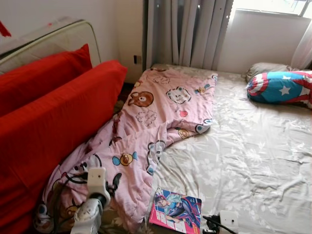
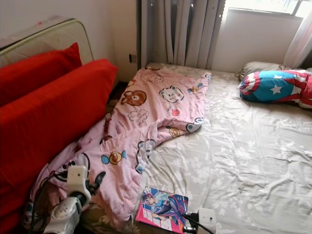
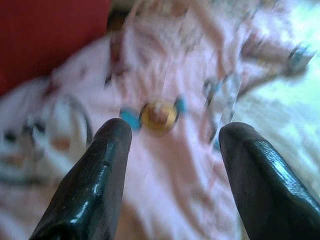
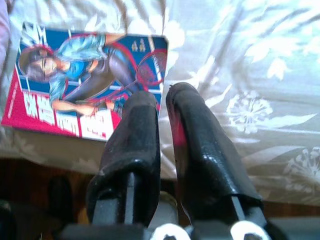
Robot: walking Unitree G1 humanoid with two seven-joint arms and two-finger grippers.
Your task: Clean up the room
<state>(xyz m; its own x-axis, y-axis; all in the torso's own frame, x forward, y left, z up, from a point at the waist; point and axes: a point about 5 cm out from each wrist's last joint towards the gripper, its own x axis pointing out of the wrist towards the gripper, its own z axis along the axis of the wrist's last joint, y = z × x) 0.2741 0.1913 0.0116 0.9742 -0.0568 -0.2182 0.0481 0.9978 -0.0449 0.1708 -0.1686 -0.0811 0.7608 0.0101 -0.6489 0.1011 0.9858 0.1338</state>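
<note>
A pink cartoon-print quilt (image 1: 146, 141) lies rumpled along the left side of a low bed (image 1: 253, 161), its near end spilling off the mattress edge against a red sofa (image 1: 48, 122), in a bedroom awaiting tidying. The robot's left gripper (image 3: 170, 150) hovers above the quilt's near folds with its two black fingers spread wide and nothing between them; the right gripper (image 4: 162, 130), fingers nearly pressed together and empty, hangs at the near edge of the bed just beside a bright magazine (image 1: 176, 210) lying flat on the sheet. The quilt looks soft, padded and limp, light for its bulk, likely to sag and drag when lifted, so a pinch on a thick fold or along the hemmed edge near the gripper would probably hold best; the magazine appears thin, glossy and slippery, best taken by an overhanging edge. The floral sheet is creased and yielding, poor support for pressing down. A star-patterned cushion (image 1: 280, 87) rests at the far right near a pale pillow (image 1: 265, 68), grey curtains (image 1: 187, 31) hang at the far wall beside a bright window, and the right gripper's white housing with a black cable shows to the right of the magazine at the near edge.
</note>
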